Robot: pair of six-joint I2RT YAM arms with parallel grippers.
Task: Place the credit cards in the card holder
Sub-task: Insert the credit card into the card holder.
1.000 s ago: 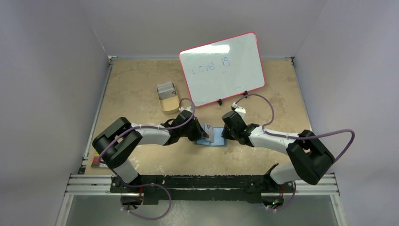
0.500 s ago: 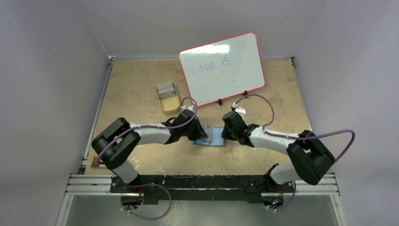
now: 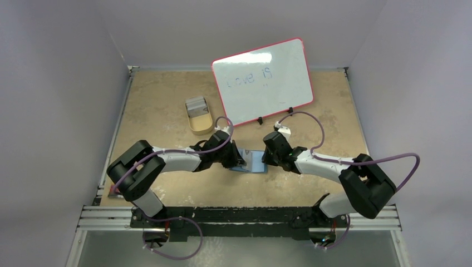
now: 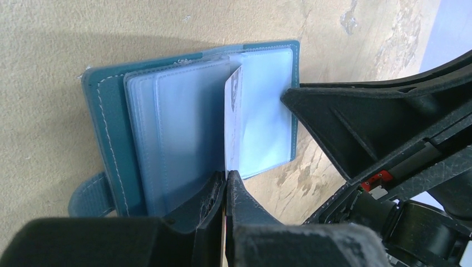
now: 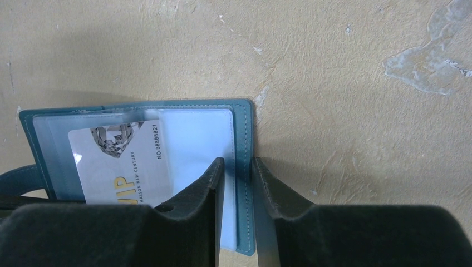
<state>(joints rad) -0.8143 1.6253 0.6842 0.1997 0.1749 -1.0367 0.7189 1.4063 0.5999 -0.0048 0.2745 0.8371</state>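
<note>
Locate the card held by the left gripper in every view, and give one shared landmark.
Top external: the card, a pale sliver near picture centre.
Left wrist: centre, seen edge-on.
Right wrist: lower left, printed face showing.
Landmark: the teal card holder beneath it.

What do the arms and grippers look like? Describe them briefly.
The left arm and right arm have white links, bulky black joints and looping purple cables. The left gripper and right gripper have matte black, wedge-shaped fingers.

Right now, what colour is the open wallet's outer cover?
The wallet's cover is teal-blue with pale stitching; clearest in the left wrist view.
</note>
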